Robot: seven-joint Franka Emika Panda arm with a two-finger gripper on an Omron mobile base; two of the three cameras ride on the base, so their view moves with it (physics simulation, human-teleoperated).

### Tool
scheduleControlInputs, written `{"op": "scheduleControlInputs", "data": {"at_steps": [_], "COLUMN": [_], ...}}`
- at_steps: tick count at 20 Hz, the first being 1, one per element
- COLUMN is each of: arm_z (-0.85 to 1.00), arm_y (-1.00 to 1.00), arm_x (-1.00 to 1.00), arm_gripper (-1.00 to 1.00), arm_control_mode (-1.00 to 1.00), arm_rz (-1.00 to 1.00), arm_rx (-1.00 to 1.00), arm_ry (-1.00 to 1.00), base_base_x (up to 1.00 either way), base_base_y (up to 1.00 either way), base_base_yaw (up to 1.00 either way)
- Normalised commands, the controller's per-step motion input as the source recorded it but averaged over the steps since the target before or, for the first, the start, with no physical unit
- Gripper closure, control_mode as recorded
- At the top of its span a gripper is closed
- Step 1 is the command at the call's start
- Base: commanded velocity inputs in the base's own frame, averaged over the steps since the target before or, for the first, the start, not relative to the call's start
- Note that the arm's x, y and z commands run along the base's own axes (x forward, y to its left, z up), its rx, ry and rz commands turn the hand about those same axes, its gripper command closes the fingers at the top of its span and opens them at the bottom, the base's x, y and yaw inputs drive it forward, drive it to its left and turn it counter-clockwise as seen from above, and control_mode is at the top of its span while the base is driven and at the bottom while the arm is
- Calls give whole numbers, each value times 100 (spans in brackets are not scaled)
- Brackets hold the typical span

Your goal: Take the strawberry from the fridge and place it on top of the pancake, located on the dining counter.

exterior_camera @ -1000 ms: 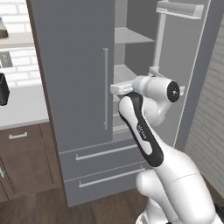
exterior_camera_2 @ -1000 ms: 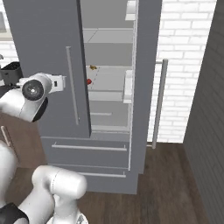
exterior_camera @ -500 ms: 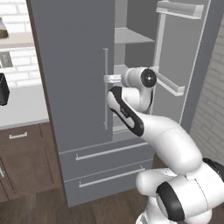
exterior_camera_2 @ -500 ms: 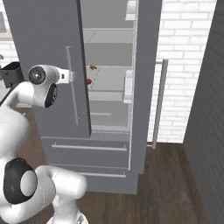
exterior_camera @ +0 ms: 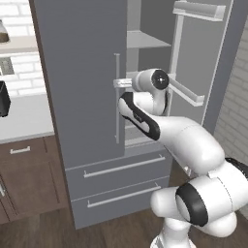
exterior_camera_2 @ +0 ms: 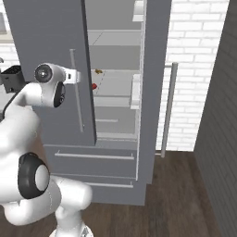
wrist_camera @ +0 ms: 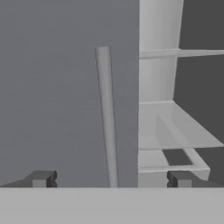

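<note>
Claw point(wrist_camera: 109, 178), spread, before fridge point(exterior_camera_2: 46, 37) door handle point(wrist_camera: 106, 113); strawberry point(exterior_camera_2: 94, 86) on shelf right of claw, mid-frame.

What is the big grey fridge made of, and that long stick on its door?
The fridge looks like matte grey painted metal: flat and even, with no shine. Its bar handle looks like brushed silver metal, paler than the door, though in this rendered scene that is a guess.

The fridge point(exterior_camera_2: 115, 92) stands with its right door point(exterior_camera_2: 155, 88) swung wide, leaving the shelves point(exterior_camera_2: 113, 99) open to reach from the front; the closed left door point(wrist_camera: 65, 96) and its bar handle point(wrist_camera: 107, 118) block the gripper point(wrist_camera: 111, 178), its jaws spread wide just before them.
</note>
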Motion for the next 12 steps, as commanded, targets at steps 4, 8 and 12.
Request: {"op": "scheduleControlInputs", "data": {"at_steps": [4,8,12], "arm_z": [-13,-11,-10], "arm_y": [0,0,1], "arm_x": [42,49,48], "arm_gripper": [-100,-100,-100], "arm_control_mode": [-100,-100,-100], "arm_rz": [0,0,0], "arm_rx": [0,0,0], "arm_ry": [0,0,0], "base_base_x": [0,0,0], "base_base_y": [0,0,0], "base_base_yaw": [0,0,0]}}
